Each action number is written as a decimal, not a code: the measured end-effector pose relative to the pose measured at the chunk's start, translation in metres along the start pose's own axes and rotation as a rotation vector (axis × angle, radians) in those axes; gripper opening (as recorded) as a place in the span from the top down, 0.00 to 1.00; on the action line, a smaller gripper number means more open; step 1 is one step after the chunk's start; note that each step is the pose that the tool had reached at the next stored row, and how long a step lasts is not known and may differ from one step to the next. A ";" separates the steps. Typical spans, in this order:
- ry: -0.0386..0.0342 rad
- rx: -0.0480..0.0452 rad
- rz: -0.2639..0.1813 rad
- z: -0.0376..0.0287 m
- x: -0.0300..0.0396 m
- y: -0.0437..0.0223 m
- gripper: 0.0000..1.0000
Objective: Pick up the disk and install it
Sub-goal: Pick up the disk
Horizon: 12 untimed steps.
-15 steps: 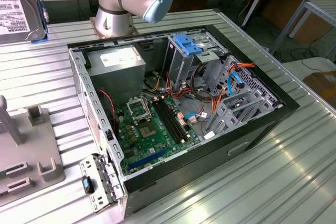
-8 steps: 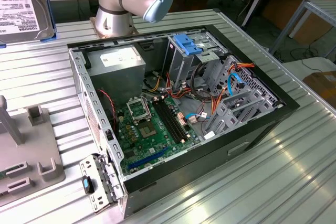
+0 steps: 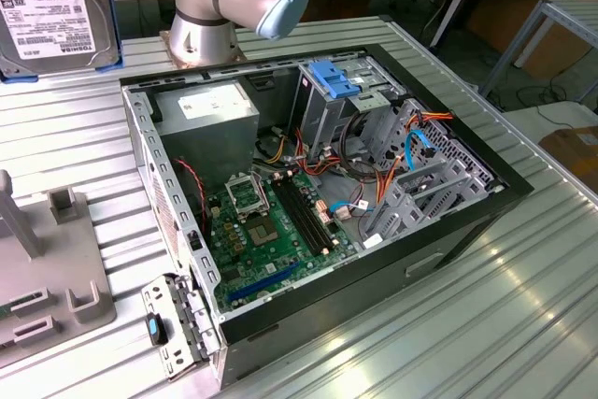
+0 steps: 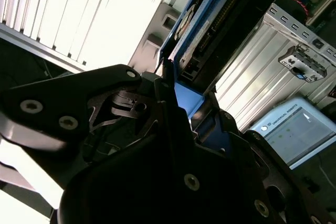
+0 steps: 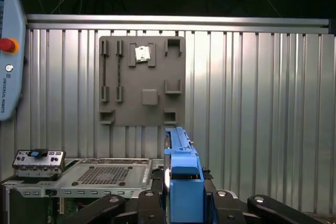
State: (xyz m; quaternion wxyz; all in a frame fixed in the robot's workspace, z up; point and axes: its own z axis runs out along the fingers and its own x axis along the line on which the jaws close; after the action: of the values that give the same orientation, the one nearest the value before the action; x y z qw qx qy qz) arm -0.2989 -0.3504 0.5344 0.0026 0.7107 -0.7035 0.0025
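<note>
"Did the pincer (image 5: 181,203) have anything at that point?"

"Yes. In the first wrist view it was closed on the disk (image 5: 185,179), which stood edge-on with one bright blue rail clamped between the jaws. I saw no gap on either side."

"And where was the disk, relative to the machine?"

"Up in the air over the ribbed surface (image 3: 523,324), above the grey fixture plate (image 5: 142,82) and well apart from the open computer case (image 3: 420,268). In the exterior view it loomed large at the exterior view's left, nowhere near the drive cage (image 3: 411,175)."

"What worried you?"

"The grip, mostly. It seemed to be on the plastic rail rather than the metal body, so I judged a quick swing could have made the disk twist or slide. If it dropped, the ribbed surface lay below."

"Anything else?"

"The cables (image 3: 369,161). Orange, red and blue ones were draped right by the cage, and a corner of the disk could have caught one and dragged it. The light-blue bracket (image 3: 334,78) also stood near the bay, so a slightly tilted approach might have knocked it or jammed against the case rim."
</note>
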 end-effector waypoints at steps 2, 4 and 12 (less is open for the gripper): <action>0.0000 0.0000 0.000 0.0000 0.0001 -0.0060 0.63; 0.0000 0.0000 0.000 0.0000 0.0001 -0.0131 0.63; -0.0001 0.0001 0.000 0.0001 0.0005 -0.0476 0.63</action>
State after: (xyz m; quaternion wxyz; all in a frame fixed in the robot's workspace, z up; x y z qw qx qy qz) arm -0.2512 -0.3504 0.5342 0.0025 0.7107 -0.7035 0.0025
